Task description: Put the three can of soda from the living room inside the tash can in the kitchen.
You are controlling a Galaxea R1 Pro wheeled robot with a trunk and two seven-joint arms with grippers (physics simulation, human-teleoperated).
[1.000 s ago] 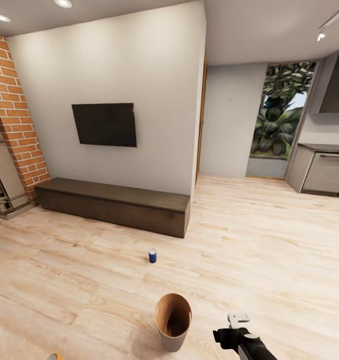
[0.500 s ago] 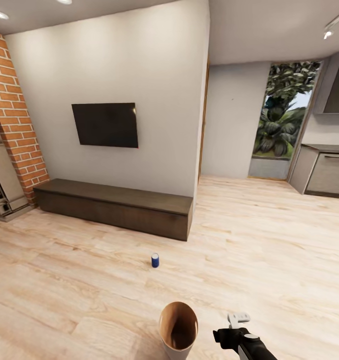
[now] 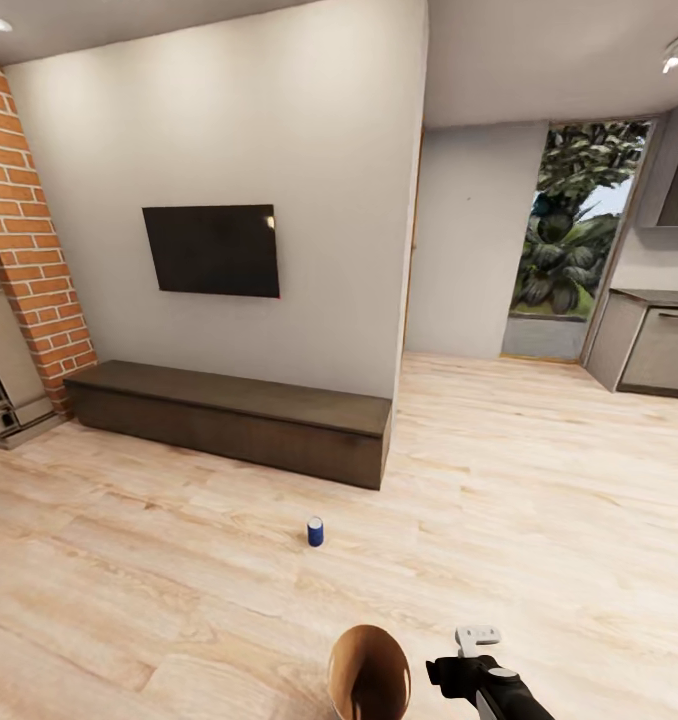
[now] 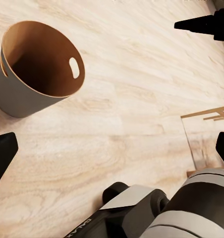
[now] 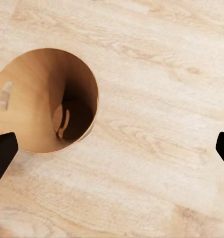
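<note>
From the head camera, the living room opens ahead: a black television point(image 3: 211, 250) hangs on the pale wall above a long low dark-wood cabinet point(image 3: 229, 420), with the red-brick fireplace point(image 3: 24, 250) at the left edge. Right of the wall's end, the light wood floor point(image 3: 539, 480) runs on toward a window with foliage point(image 3: 574, 235) and grey kitchen cabinets point(image 3: 654, 345). The dark blue can of soda point(image 3: 315, 532) stands upright on bare floor in front of the cabinet, well apart from it. Nearer the robot, at the bottom edge, is the brown tash can point(image 3: 369, 672) — cut off by the frame. The right gripper point(image 3: 477, 635) sits just beside it; from here I cannot tell how its jaws stand.

In the left wrist view, the tash can point(image 4: 18, 99) stands tilted in the picture on the floor, its handle slot visible in the wall; what shows of its inside holds nothing. The left gripper's point(image 4: 112, 148) dark fingertips point(image 4: 3, 153) sit far apart at the picture's edges — spread, holding nothing.

In the right wrist view, the camera looks almost straight down into the tash can point(image 5: 32, 89). A rounded shape lies at its dark bottom; I cannot tell what it is. The right gripper point(image 5: 112, 153) is likewise spread wide, empty, over floor next to the bin.
</note>
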